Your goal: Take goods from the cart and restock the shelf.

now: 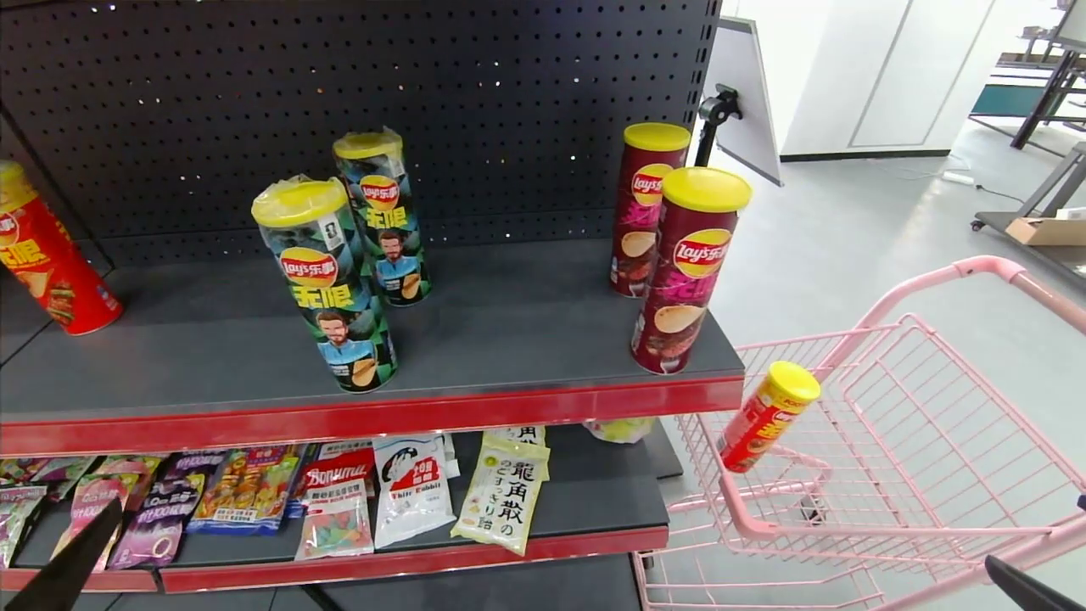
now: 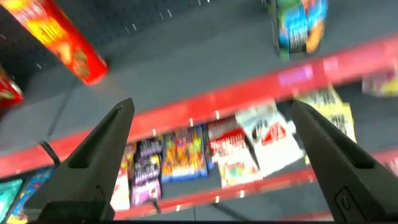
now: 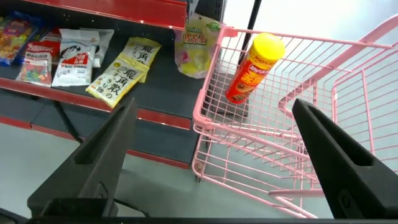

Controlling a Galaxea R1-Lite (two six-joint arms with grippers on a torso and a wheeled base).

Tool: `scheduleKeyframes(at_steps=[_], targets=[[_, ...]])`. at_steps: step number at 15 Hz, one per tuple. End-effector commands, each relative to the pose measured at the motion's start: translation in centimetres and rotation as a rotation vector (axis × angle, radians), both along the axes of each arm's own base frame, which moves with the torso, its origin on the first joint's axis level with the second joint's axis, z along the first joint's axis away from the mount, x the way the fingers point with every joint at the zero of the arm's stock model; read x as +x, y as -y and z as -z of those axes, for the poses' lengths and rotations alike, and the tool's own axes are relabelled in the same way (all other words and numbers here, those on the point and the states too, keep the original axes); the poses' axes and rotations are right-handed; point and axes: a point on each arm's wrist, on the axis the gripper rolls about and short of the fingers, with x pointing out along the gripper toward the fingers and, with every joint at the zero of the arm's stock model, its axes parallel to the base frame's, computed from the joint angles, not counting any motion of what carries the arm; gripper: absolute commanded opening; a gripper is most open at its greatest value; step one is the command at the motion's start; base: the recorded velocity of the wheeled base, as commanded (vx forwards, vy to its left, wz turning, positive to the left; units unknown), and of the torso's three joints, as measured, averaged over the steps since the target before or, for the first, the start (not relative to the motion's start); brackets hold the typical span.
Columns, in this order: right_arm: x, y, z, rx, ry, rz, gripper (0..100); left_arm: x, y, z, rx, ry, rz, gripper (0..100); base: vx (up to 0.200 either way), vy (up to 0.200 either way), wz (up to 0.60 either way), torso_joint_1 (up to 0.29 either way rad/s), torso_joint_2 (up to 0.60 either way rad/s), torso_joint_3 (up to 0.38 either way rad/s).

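A red chip can with a yellow lid leans against the near wall of the pink wire cart, to the right of the shelf. The upper shelf board carries two green cans, two maroon cans and a red can at the far left. My left gripper is open and empty in front of the shelf's red edge. My right gripper is open and empty, above and short of the cart.
Flat snack bags lie in a row on the lower shelf, with a yellow-green bag at its end by the cart. A sign board on a stand rises behind the shelf's right corner. Grey floor stretches right.
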Motion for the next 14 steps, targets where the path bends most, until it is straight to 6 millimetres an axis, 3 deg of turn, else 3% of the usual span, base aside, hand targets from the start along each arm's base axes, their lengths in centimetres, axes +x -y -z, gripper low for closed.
scheduleKeyframes(at_steps=[1,5,14], targets=[[0.0,0.0,0.1,-0.009,-0.003,-0.004,100,-3.3,-1.0,1.0,-0.022,0.060,0.036,100,0.000,0.000,0.00,0.000,0.00,0.000],[0.1,0.0,0.2,-0.021,-0.006,-0.009,100,-5.2,-1.7,1.9,-0.005,0.071,0.039,100,0.000,0.000,0.00,0.000,0.00,0.000],[0.1,0.0,0.1,-0.022,-0.006,-0.006,100,-5.4,-1.7,1.8,-0.007,0.083,0.039,100,0.000,0.000,-0.60,0.003,0.00,0.002]])
